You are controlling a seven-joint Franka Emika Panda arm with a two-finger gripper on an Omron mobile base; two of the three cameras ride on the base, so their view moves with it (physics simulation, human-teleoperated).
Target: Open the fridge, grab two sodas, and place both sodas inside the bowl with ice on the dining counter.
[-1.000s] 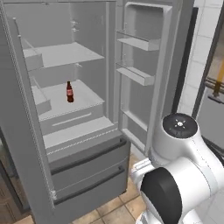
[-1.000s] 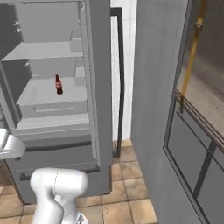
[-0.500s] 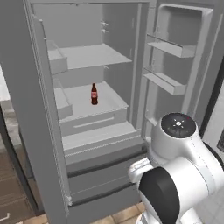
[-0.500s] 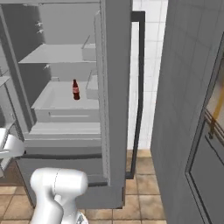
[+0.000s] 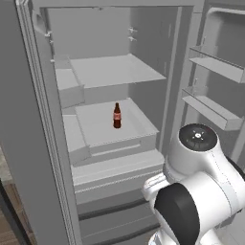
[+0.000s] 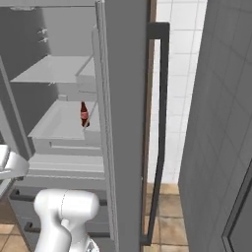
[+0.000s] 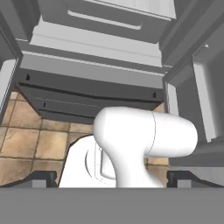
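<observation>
You are facing the fridge (image 5: 119,28), a tall, smooth grey box with both doors standing open, so the opening step looks done. One soda (image 5: 116,115), a small dark bottle with a red label and narrow neck, is standing upright on the flat pale middle shelf (image 5: 95,127), untouched; I cannot see a second. Your gripper (image 7: 112,179) is spreading its dark fingertips wide, holding nothing, pointing at the lower drawers (image 7: 87,103)

One fridge (image 5: 119,162), both upper doors swung wide. One soda (image 5: 116,115) bottle standing on the middle shelf (image 5: 103,125), alone. Two shelves inside above the drawers. Two door bins (image 5: 210,107) on the right door. Several long dark handles (image 6: 160,133).
</observation>
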